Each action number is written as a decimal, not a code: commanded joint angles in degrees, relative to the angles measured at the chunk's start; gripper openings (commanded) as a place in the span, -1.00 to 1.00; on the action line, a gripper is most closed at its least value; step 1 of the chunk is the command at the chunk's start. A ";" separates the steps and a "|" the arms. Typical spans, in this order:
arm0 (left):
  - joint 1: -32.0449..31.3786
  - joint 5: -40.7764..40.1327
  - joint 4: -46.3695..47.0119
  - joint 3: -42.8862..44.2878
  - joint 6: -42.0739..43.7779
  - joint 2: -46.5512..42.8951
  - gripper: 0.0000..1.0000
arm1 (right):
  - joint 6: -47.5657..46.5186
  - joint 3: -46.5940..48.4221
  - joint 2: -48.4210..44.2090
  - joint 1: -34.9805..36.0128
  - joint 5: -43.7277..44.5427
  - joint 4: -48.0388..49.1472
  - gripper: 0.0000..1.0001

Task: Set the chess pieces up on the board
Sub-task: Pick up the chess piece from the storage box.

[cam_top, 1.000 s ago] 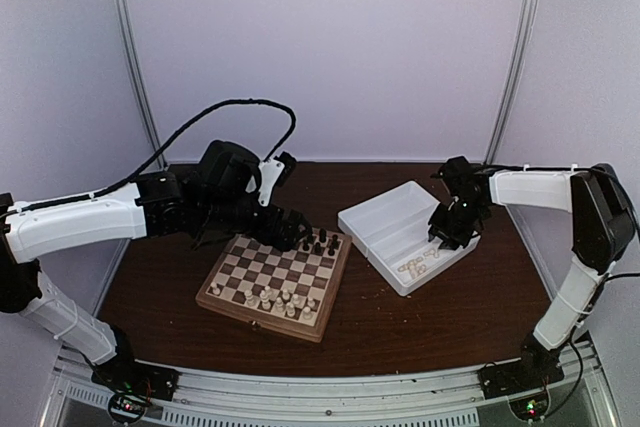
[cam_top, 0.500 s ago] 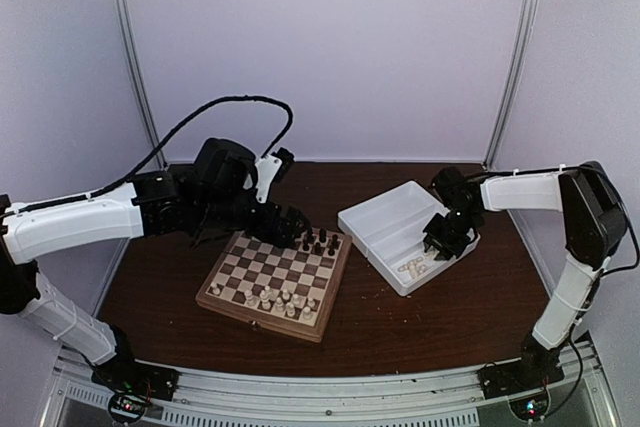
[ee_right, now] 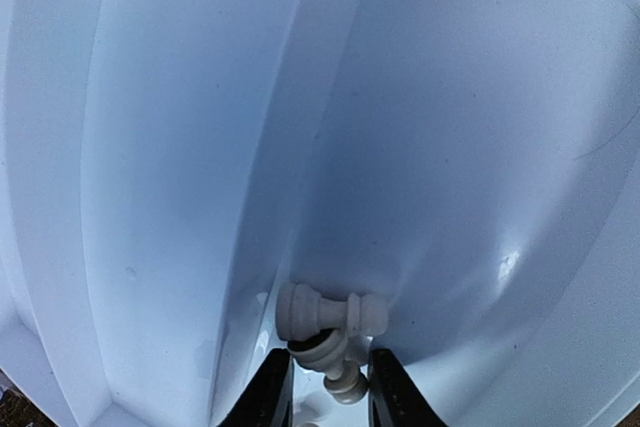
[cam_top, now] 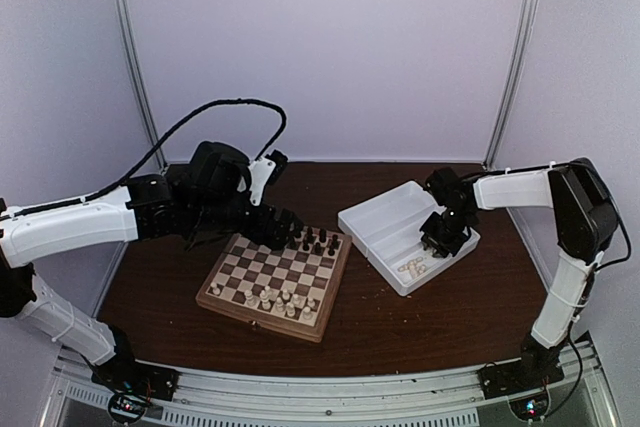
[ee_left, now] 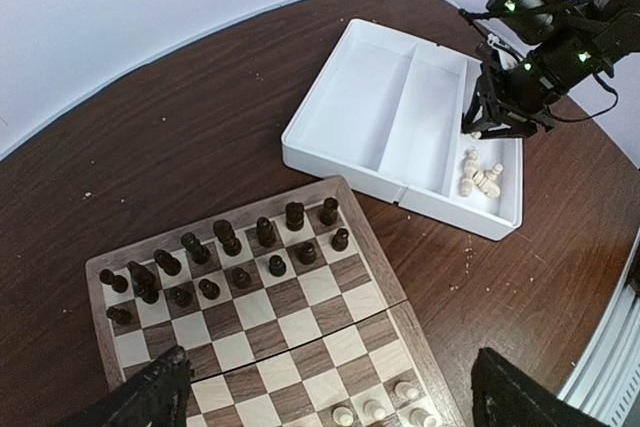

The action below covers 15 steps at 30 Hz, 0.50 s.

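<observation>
One board (ee_left: 300,327). One white tray (ee_left: 340,175), divided into two compartments. Dark pieces (ee_left: 277,265) on the board: sixteen, in two rows of eight. Light pieces (ee_left: 405,390) on the board: about twelve, exact count unclear. Light pieces in the tray: about four.

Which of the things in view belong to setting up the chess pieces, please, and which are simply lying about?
Belong: cream chess pieces, a few lying in the white tray, others on the board; the board; right gripper, straddling one cream piece; the white tray itself; dark pieces, standing at one end of the board.
Incidental: table.
</observation>
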 commanded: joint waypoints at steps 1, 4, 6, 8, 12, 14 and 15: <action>0.55 -0.48 2.41 -0.35 0.98 -0.92 0.95 | -0.89 -0.17 2.52 0.04 4.19 -1.61 -0.44; 0.54 -0.34 2.38 -0.18 1.11 -0.61 0.95 | -2.23 0.47 2.61 0.04 4.96 -2.40 -0.61; 0.60 -0.40 2.30 -0.04 1.15 -0.55 0.95 | -3.56 0.70 1.93 0.04 5.60 -2.96 -0.65; 0.65 -0.37 2.26 0.07 1.15 -0.43 0.95 | -5.71 0.16 0.51 0.04 5.44 -1.96 -0.74; 0.75 -0.13 2.29 0.42 1.07 0.01 0.95 | -11.88 -0.64 -2.57 0.03 2.95 0.20 -0.75; 0.90 0.45 2.14 0.80 0.79 0.35 0.95 | -14.76 -0.84 -4.03 0.03 1.38 0.39 -0.74; 1.01 0.73 1.99 0.99 0.59 0.60 0.95 | -16.73 -1.35 -4.86 -0.02 -0.72 1.75 -0.74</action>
